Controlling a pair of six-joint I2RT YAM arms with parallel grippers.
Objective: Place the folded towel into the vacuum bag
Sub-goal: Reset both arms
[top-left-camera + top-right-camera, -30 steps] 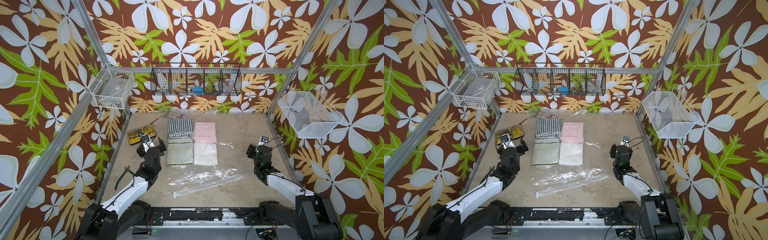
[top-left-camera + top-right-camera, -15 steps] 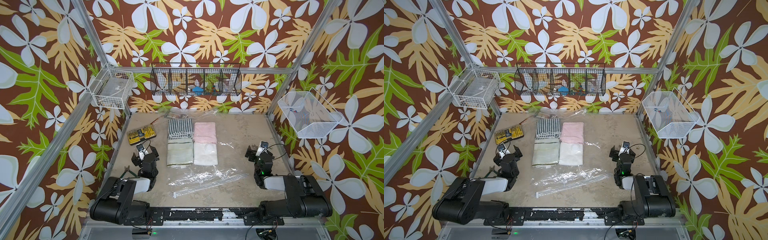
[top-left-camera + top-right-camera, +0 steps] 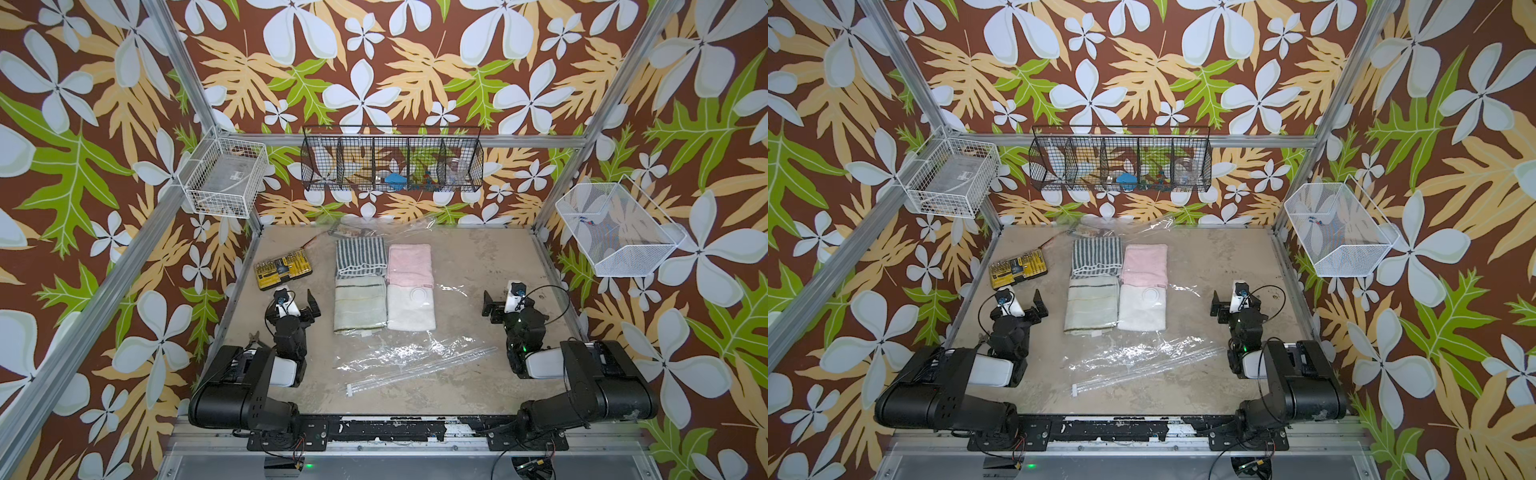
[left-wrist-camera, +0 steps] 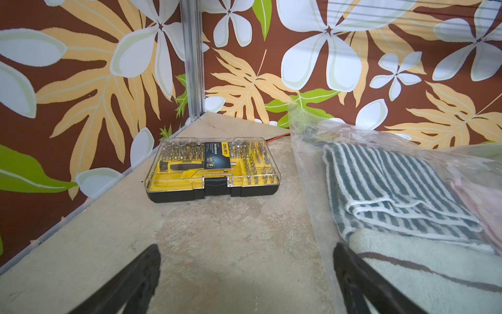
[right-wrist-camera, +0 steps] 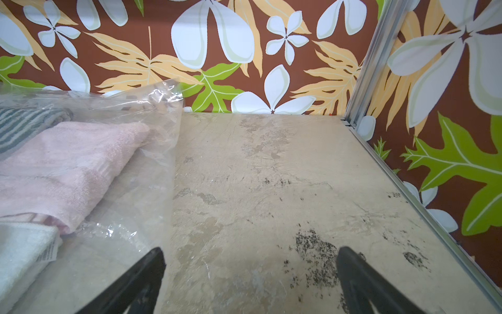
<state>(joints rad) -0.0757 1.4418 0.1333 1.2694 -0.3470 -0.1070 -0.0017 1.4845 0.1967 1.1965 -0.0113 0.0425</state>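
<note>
The vacuum bag lies flat in mid-table, clear and crinkly, its zip strip and white slider clip toward the front. Under its plastic lie several folded towels: striped, pink, pale green and white, with the round valve disc over the white one. My left gripper stands open left of the bag, its fingers over bare table. My right gripper is open to the bag's right, also holding nothing.
A yellow screwdriver bit case sits at the back left, ahead of the left gripper. Pliers lie by the left arm. Wire baskets hang on the left wall, back wall and right wall.
Both arms' elbows have come down low, while the grippers have hardly shifted across the table. The right gripper has opened wider. The bag and towels have not moved.
</note>
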